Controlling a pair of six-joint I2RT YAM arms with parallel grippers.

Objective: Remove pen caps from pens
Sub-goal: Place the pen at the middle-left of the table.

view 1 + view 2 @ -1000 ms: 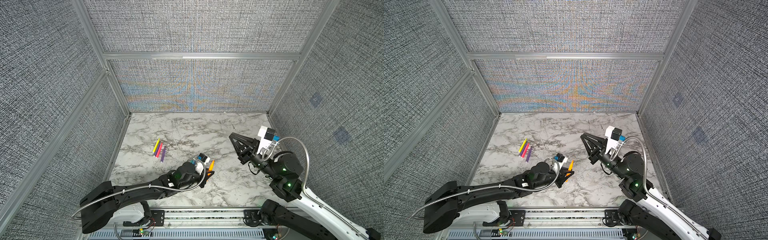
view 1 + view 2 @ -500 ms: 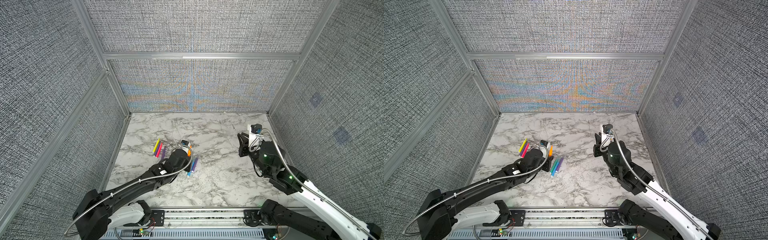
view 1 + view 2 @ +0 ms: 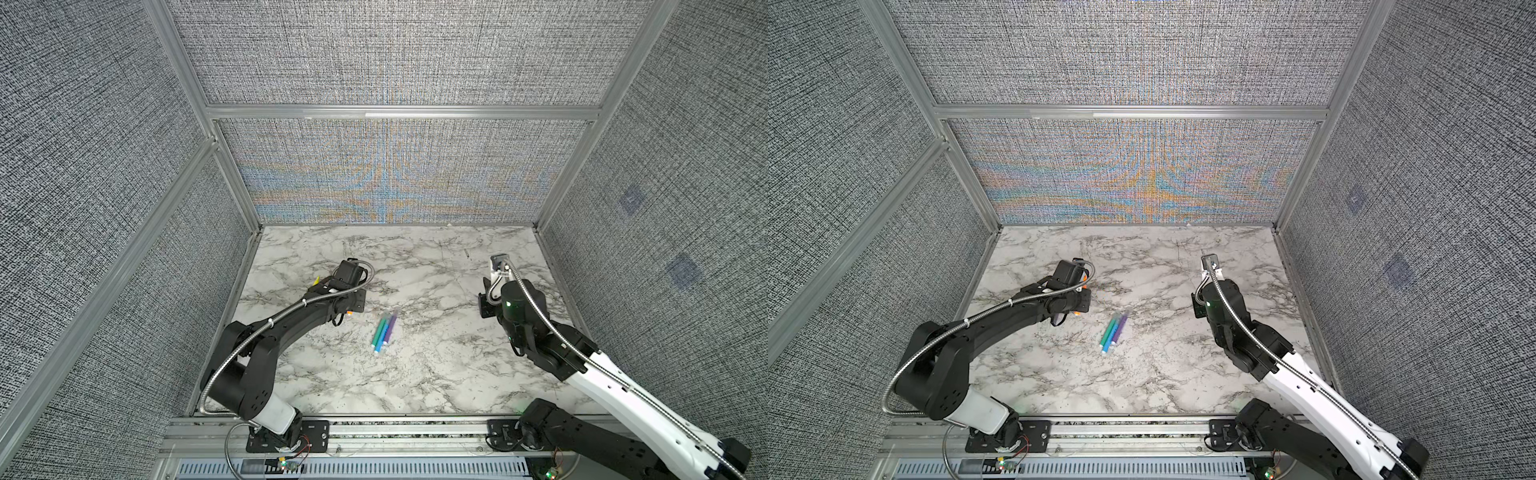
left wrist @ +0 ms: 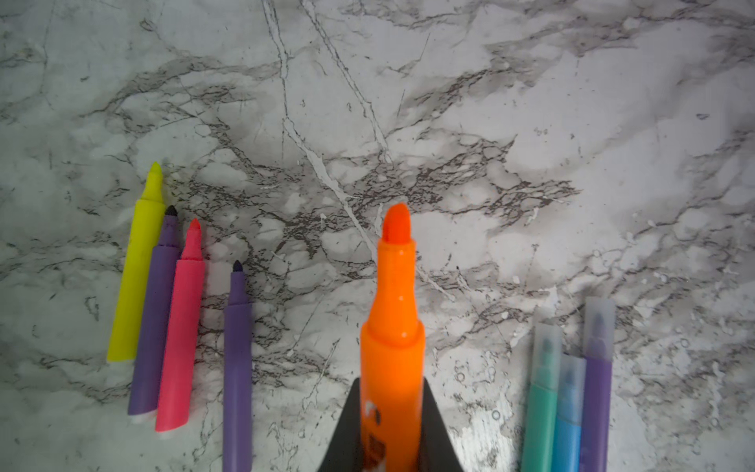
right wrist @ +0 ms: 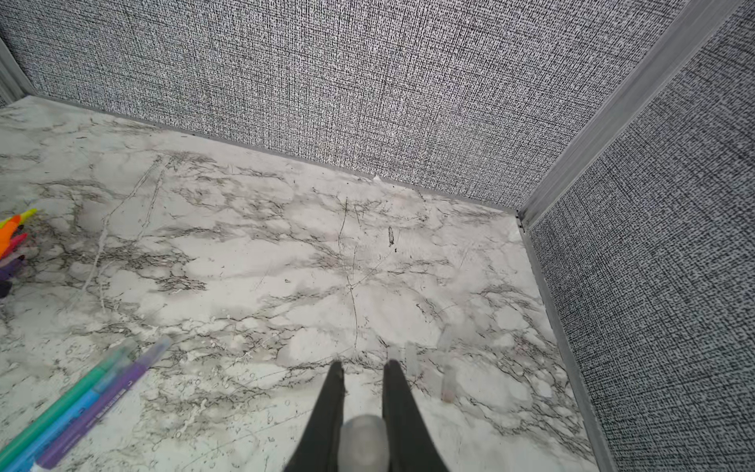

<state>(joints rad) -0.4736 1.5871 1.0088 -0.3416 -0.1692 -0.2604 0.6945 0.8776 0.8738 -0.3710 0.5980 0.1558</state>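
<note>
In the left wrist view my left gripper (image 4: 392, 384) is shut on an orange pen (image 4: 394, 310) whose bare tip points away over the marble. Beside it lie uncapped pens: yellow (image 4: 139, 278), purple (image 4: 157, 318), pink (image 4: 184, 339) and another purple (image 4: 237, 367). On the other side lie green (image 4: 539, 408), blue (image 4: 568, 417) and purple (image 4: 596, 388) pens with clear pen caps (image 4: 598, 323) on; both top views show them mid-table (image 3: 384, 332) (image 3: 1115, 332). My right gripper (image 5: 364, 363) is shut on a clear cap (image 5: 363, 441), low over the table. Loose caps (image 5: 410, 361) lie just beyond it.
The marble table (image 3: 415, 374) is boxed in by grey fabric walls (image 3: 395, 178) at the back and on both sides. My left arm (image 3: 299, 320) covers most of the uncapped pens in the top views. My right arm (image 3: 519, 307) stands near the right wall.
My left arm has swung from front centre to the back left with the orange pen, uncovering the three capped pens. My right arm has dropped and moved toward the right side.
</note>
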